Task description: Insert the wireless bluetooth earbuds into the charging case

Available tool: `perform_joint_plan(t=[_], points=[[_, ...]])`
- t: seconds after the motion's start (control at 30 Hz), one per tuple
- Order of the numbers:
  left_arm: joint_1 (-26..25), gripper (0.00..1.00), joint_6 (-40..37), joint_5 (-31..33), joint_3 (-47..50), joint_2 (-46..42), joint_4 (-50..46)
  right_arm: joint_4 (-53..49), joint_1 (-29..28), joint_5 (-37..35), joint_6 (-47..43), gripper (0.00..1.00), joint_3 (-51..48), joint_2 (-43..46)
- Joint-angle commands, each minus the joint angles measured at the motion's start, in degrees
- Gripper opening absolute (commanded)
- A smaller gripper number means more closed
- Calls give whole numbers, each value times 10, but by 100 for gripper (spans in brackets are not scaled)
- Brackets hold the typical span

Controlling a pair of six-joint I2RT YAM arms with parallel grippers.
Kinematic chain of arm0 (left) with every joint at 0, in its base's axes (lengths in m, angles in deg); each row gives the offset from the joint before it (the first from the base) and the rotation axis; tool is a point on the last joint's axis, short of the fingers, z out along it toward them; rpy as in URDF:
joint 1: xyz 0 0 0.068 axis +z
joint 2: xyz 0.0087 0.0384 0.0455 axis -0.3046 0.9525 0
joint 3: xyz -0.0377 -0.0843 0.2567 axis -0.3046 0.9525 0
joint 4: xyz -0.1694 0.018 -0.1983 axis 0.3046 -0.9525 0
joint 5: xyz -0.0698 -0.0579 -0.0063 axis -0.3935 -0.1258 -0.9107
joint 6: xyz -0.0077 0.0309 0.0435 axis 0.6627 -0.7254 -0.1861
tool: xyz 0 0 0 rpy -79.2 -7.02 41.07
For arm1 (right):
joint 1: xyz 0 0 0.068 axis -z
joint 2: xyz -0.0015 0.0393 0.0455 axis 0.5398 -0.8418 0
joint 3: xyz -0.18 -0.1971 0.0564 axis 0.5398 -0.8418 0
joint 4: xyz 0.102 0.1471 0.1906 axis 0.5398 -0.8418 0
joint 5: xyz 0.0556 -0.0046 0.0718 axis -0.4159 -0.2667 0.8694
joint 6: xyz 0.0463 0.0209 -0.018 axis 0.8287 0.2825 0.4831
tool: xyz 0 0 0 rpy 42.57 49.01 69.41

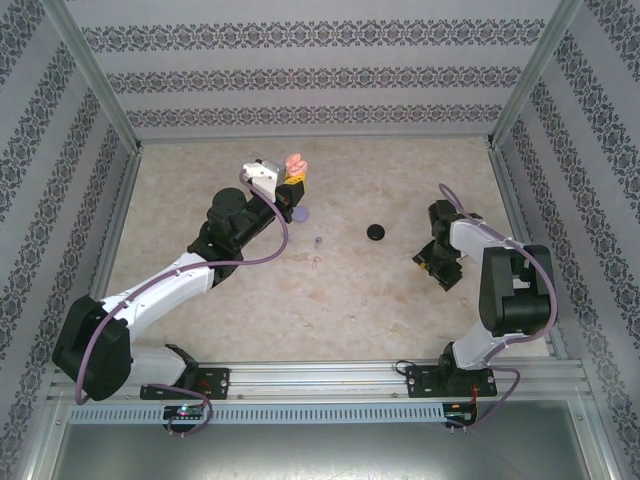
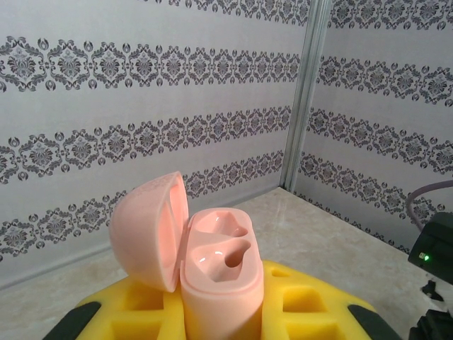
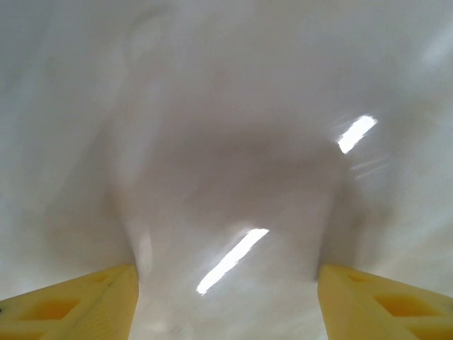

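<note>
Charging case (image 2: pixel 219 283), lid open, gripped aloft by left end effector (image 1: pixel 291 184); right end effector (image 3: pixel 226 304) gapes empty. Next job: pinching an earbud (image 1: pixel 316 262) mid-frame.

Lab test booth: aluminium frame (image 1: pixel 320 375), wallpapered walls (image 1: pixel 300 70)

Three walls (image 1: pixel 300 60) papered in white with bands of dark grey damask close in a beige, marble-patterned bench (image 1: pixel 330 310). Bare aluminium posts (image 1: pixel 93 75) stand where the panels meet. Seen from low down, the back corner post (image 2: pixel 303 92) rises pale and upright between two papered panels. A slotted metal rail (image 1: pixel 320 378) runs along the near edge of the bench. The light is soft and even, and bright streaks (image 3: pixel 230 261) glint on the glossy bench top.
</note>
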Motion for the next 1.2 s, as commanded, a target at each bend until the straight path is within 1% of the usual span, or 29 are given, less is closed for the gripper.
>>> perform_joint_plan(t=[0.0,0.1,0.17,0.23,0.33,0.4,0.5,0.7,0.87,1.0,1.17], points=[[-9,0,5,2,-8,-10,2,-9,-18,36,14,68,24,20],[-8,0,1,2,-10,-11,-7,-30,-10,19,-8,69,30,59],[-9,0,-1,2,-11,-10,-14,-42,10,10,-25,69,27,81],[-8,0,-2,-1,-10,-5,-14,-46,41,10,-41,69,15,97],[-9,0,2,-6,-3,3,-1,-41,105,27,-66,69,-7,110],[-9,0,3,-15,3,11,13,-38,140,36,-90,69,-12,106],[-9,0,9,-23,11,20,33,-35,172,44,-117,70,-10,88],[-15,0,19,-24,27,40,51,-47,207,39,-162,69,2,64],[-20,0,17,-21,39,58,74,-56,245,27,-178,70,5,56],[-22,0,15,-22,44,63,87,-60,247,21,-182,69,9,42],[-23,0,11,-24,44,68,93,-54,246,17,-174,69,-12,37]])
